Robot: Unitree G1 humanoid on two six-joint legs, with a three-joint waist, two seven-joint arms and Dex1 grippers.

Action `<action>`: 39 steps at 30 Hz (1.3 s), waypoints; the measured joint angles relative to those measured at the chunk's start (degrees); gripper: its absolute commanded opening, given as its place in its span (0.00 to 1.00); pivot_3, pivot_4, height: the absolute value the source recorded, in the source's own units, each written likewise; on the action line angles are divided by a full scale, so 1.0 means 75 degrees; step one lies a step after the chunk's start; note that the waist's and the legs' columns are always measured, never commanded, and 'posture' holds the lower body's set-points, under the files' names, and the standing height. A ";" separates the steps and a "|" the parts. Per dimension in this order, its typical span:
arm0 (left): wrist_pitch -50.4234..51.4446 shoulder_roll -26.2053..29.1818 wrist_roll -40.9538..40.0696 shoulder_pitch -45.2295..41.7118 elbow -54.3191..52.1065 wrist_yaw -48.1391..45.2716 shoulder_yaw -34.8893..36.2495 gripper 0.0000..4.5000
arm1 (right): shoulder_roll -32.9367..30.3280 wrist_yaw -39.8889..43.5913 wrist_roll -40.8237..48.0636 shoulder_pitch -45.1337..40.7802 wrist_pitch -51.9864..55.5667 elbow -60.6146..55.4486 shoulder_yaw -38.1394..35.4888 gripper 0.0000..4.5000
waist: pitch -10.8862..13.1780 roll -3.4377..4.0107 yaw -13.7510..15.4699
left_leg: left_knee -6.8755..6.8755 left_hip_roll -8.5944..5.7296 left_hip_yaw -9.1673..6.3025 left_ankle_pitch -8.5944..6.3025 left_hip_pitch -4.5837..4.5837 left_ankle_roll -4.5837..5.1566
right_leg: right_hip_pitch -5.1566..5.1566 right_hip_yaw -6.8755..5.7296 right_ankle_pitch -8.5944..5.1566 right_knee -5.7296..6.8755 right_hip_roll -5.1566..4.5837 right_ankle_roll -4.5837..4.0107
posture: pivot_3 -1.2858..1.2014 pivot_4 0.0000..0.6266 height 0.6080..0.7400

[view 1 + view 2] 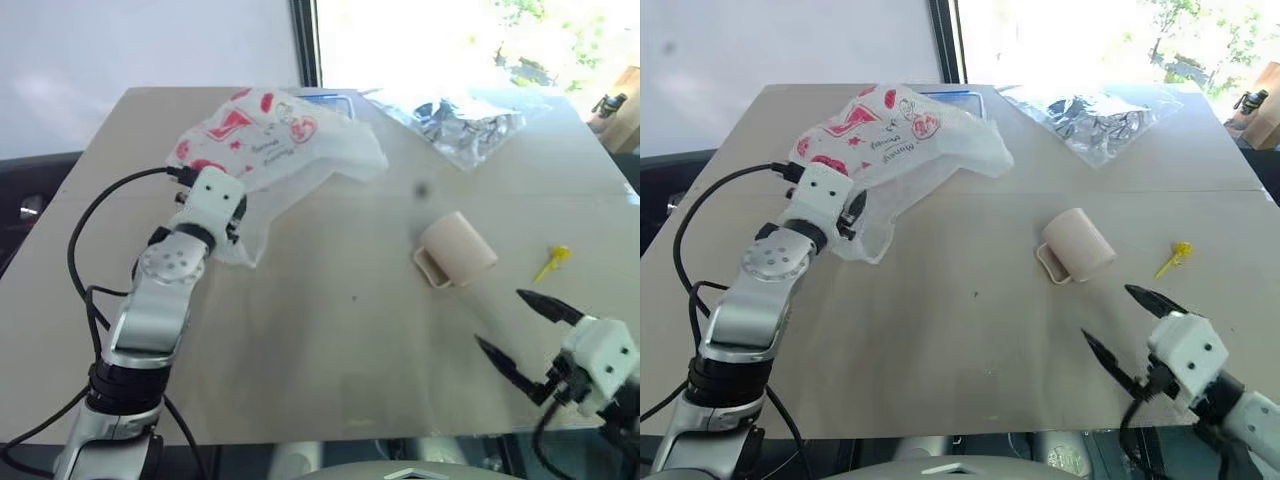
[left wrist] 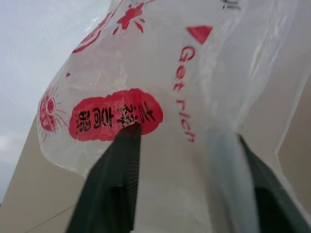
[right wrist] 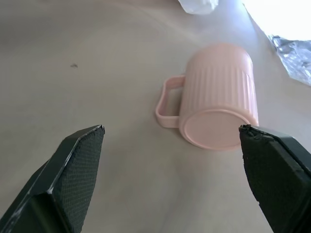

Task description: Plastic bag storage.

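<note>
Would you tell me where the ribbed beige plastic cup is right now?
The ribbed beige plastic cup lies on its side right of centre on the tan table, left of the small yellow piece and beyond the open right gripper.

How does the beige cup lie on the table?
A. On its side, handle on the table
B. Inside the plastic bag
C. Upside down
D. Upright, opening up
A: the beige cup lies on its side, its flat base facing the right wrist camera, its handle resting on the table.

Plastic bag point(image 1: 275, 140) on table point(image 1: 330, 340), far left. Left gripper point(image 2: 177, 141) at bag's near edge. Clear bag point(image 1: 465, 120) far right, behind cup point(image 1: 457, 250). Cup on its side, centre-right; small peg point(image 1: 552, 262) just right of it. Right gripper point(image 1: 518, 328) in front of cup, nr table's near edge.
</note>
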 measured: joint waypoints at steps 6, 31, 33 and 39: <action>0.0914 -0.0680 -0.1580 -0.0609 -0.0588 -0.0657 0.0942 0.01 | -0.1041 -0.0390 0.0353 -0.2097 0.2234 -0.0465 0.1208 1.00 | 0.0002 -0.0005 -0.0007 | 0.0036 -0.0004 0.0000 0.0000 -0.0007 0.0001 | 0.0018 -0.0022 0.0001 0.0011 0.0008 0.0001 | 0.52 0.24 1.00; 0.2637 -0.0825 -0.2576 -0.0586 -0.2355 -0.0168 0.1366 0.00 | -0.1179 -0.1887 -0.0464 -0.7560 0.6821 0.2530 0.5003 0.52 | 0.0012 -0.0026 -0.0008 | 0.0043 -0.0004 -0.0019 -0.0013 -0.0016 0.0023 | 0.0003 -0.0013 0.0006 0.0011 -0.0004 0.0008 | 0.52 0.24 1.00; 0.2642 -0.0825 -0.2583 -0.0586 -0.2389 -0.0165 0.1367 0.00 | -0.1142 -0.1925 -0.0568 -0.7560 0.6766 0.2598 0.5015 0.32 | 0.0012 -0.0026 -0.0006 | 0.0043 -0.0004 -0.0019 -0.0012 -0.0017 0.0021 | 0.0002 -0.0012 0.0006 0.0011 -0.0004 0.0008 | 0.52 0.24 1.00; 0.2760 -0.1020 -0.2764 -0.0629 -0.2392 -0.0129 0.1469 0.00 | -0.1358 -0.1923 -0.1015 -0.7503 0.6182 0.2609 0.5049 0.01 | 0.0012 -0.0032 -0.0010 | 0.0041 -0.0003 -0.0020 -0.0006 -0.0019 0.0010 | 0.0002 -0.0015 0.0006 0.0007 -0.0002 0.0008 | 0.52 0.24 1.00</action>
